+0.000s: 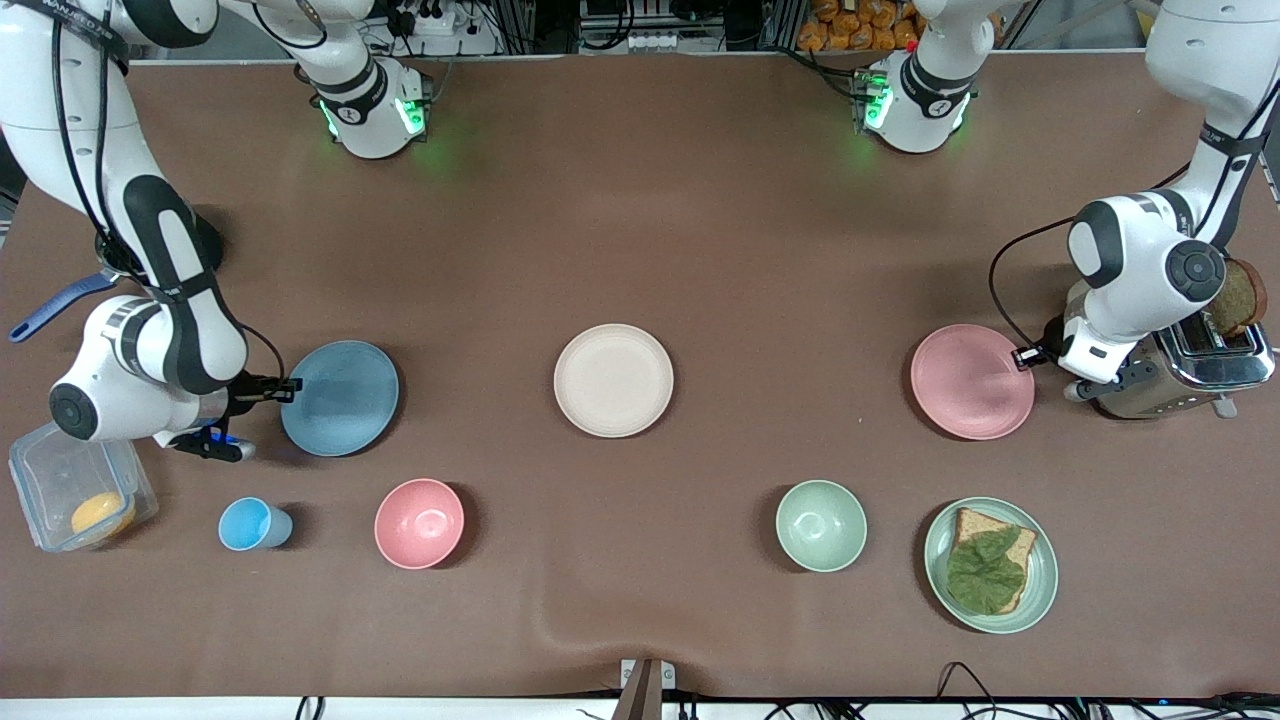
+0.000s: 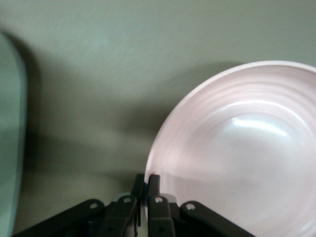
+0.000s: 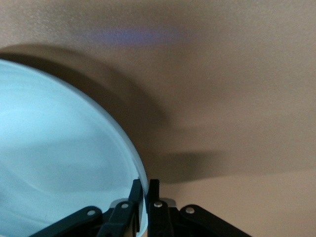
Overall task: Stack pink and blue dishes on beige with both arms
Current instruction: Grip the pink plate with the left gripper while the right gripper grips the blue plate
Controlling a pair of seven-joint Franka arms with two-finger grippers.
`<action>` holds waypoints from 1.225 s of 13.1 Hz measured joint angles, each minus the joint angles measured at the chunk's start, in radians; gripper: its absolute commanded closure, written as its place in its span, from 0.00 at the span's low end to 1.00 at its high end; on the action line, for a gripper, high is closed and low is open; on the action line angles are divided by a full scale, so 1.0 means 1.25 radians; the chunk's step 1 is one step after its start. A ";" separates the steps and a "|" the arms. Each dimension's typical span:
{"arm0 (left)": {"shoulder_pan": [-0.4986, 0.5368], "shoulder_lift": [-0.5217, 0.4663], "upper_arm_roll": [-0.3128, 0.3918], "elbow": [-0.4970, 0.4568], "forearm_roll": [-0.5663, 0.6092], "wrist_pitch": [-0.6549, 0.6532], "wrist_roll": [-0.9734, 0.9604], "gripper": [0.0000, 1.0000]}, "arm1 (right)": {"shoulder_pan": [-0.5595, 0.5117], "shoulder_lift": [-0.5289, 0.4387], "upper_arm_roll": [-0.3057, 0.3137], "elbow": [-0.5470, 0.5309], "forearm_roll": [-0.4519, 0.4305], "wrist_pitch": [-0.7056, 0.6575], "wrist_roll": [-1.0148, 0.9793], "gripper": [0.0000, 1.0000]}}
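Both grips on! Left gripper (image 1: 1022,356) pinched on the rim of the pink plate (image 1: 972,382), fingers (image 2: 153,183) narrow, rim caught between them in the left wrist view. Right gripper (image 1: 290,385) the same on the blue plate (image 1: 340,397), fingers (image 3: 153,187) clamped over its edge. Both plates flat on the bench (image 1: 640,220), each spreading from its fingers toward the middle. Beige plate (image 1: 613,380) between the two, nearer the blue one, well apart from either, about level with both in the front view. Straight inward run from each grip, then; no telling which arm goes first, though the right is plainly nearer.

Nothing standing in those two lanes. Nearer the front camera than the line of plates: blue cup (image 1: 255,524), pink bowl (image 1: 420,523), green bowl (image 1: 821,525), green plate (image 1: 990,565) with bread and a leaf. Toaster (image 1: 1180,365) close beside the left wrist, clear box (image 1: 75,485) by the right one. Risk, by judgement: thin rim grips, plates liable to tilt or slip on the lift.
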 measured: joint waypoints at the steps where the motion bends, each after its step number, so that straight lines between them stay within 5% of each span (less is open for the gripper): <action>1: 0.000 -0.017 -0.018 0.003 0.000 0.000 0.000 1.00 | 0.000 -0.002 0.000 0.001 0.001 0.000 -0.001 1.00; 4: -0.001 -0.063 -0.086 0.046 -0.017 -0.071 -0.008 1.00 | 0.000 -0.007 0.001 0.006 0.001 0.000 -0.007 1.00; 8: -0.021 -0.063 -0.138 0.245 -0.077 -0.338 -0.074 1.00 | 0.000 -0.037 0.001 0.015 0.001 0.001 -0.020 1.00; 16: -0.138 -0.028 -0.158 0.284 -0.078 -0.366 -0.226 1.00 | -0.008 -0.107 -0.001 0.023 0.001 -0.048 -0.054 1.00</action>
